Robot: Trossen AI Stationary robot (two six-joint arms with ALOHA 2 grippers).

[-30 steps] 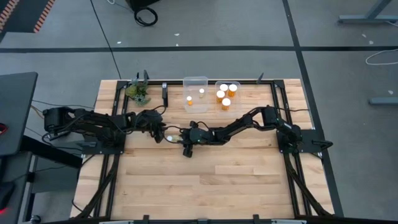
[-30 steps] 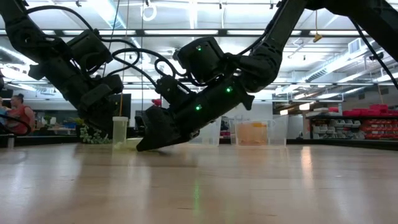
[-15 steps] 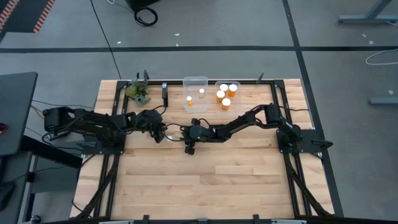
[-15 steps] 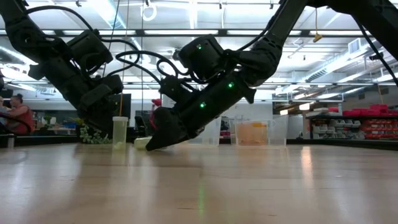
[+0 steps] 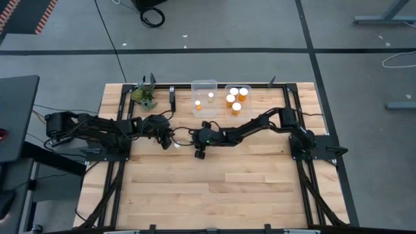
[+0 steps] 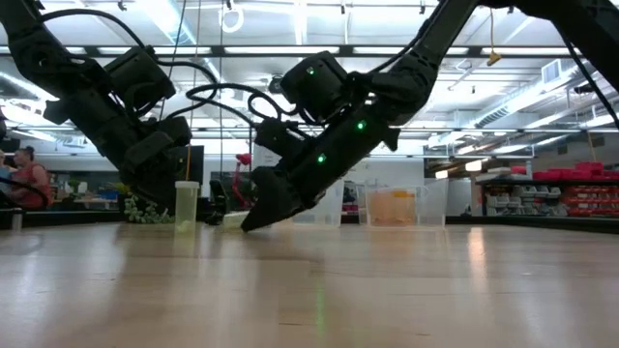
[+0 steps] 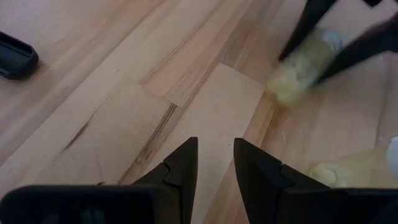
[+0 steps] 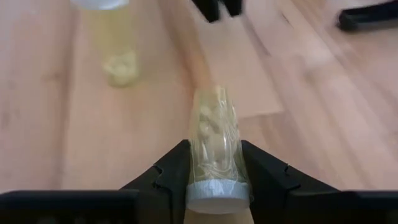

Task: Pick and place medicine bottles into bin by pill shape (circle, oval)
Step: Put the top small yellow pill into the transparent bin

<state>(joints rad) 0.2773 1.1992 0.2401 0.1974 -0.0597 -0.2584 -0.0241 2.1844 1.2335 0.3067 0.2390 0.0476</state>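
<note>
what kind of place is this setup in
Probably a robotics lab or workshop: a wooden bench table on a metal frame over grey concrete floor, rows of ceiling strip lights in a big open hall, and red storage shelving along the far wall.

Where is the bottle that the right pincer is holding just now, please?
The held bottle sits clamped in the right pincer near the table's middle in the high view, just right of the left pincer and a standing bottle.

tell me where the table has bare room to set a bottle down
The near half of the table, on the side of both grippers away from the bins, is bare wood. It is crowded mid-table where the left gripper and right gripper meet, and along the far edge by the bins and plant.
</note>
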